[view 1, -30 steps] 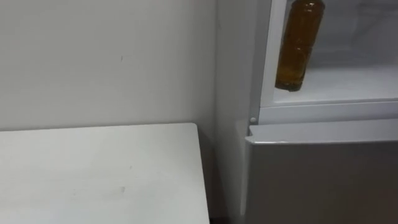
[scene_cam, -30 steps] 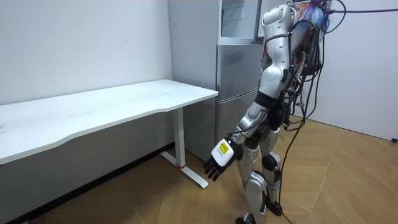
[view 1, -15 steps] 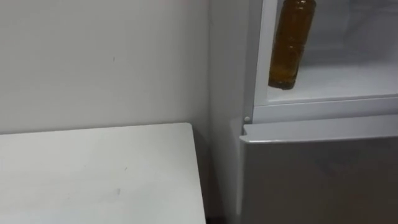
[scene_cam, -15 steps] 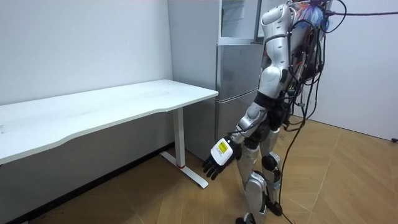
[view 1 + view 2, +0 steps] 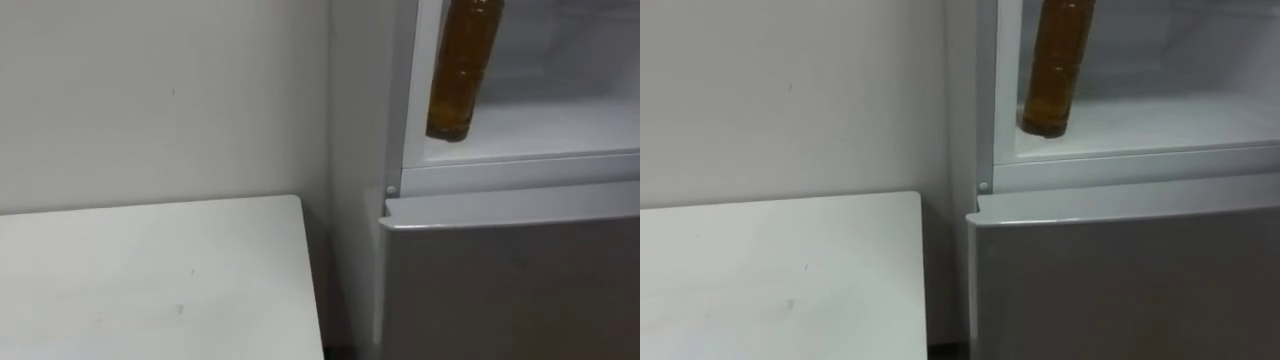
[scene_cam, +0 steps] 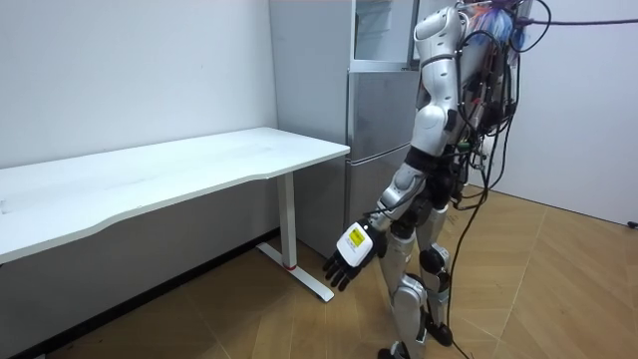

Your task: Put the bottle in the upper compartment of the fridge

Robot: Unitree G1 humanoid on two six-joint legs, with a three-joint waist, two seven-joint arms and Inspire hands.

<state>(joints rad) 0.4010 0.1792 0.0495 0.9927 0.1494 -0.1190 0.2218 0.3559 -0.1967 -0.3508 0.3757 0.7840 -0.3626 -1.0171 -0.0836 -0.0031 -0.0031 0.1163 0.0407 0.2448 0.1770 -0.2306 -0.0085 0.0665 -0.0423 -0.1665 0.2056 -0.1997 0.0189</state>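
An amber bottle (image 5: 458, 70) stands upright at the left edge of the open upper fridge compartment (image 5: 545, 125), its base on the white shelf. Its top runs out of the picture, but no hand holds it. In the right eye view the bottle (image 5: 1054, 65) shows against the same opening. The robot stands facing the fridge (image 6: 384, 110), close to it. My left hand (image 6: 349, 261) hangs low by the thigh with relaxed, straight fingers and holds nothing.
The grey lower fridge door (image 5: 510, 285) is closed below the opening. A white table (image 5: 150, 285) stands on my left, its corner close to the fridge's side, against a plain wall. In the room view, wooden floor lies around the table's leg (image 6: 291, 234).
The whole eye view has slid a little, so the camera turned slightly right. The bottle keeps its place against the fridge opening. The left hand still hangs low.
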